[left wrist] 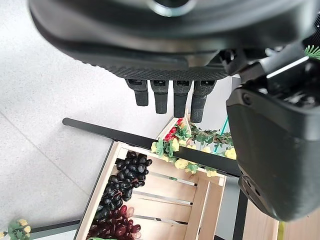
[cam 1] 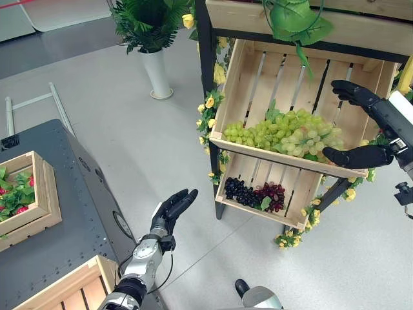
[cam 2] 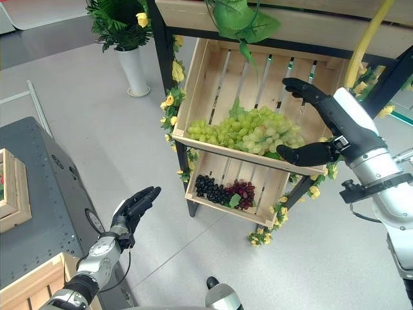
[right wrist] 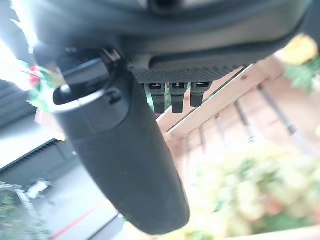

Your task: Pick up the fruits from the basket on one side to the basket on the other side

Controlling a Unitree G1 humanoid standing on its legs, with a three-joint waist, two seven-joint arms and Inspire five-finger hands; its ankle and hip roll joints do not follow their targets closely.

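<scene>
Two hands open, none holding fruit. Green grapes (cam 1: 284,134) sit in upper crate (cam 1: 240,77), centre right of frame. Right hand (cam 1: 359,124) spread wide beside them — drawing back. You move it down to lower crate next. Left hand (cam 1: 171,208) waits, lower centre.

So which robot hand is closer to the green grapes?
The right robot hand: it is open at the upper crate, just beside the green grapes. The left robot hand hangs open over the floor, well away.

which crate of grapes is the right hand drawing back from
The upper crate, holding green grapes. The open right hand is spread at that crate's right end, beside the green bunch. The lower crate below holds dark grapes, well away from the hand.
</scene>
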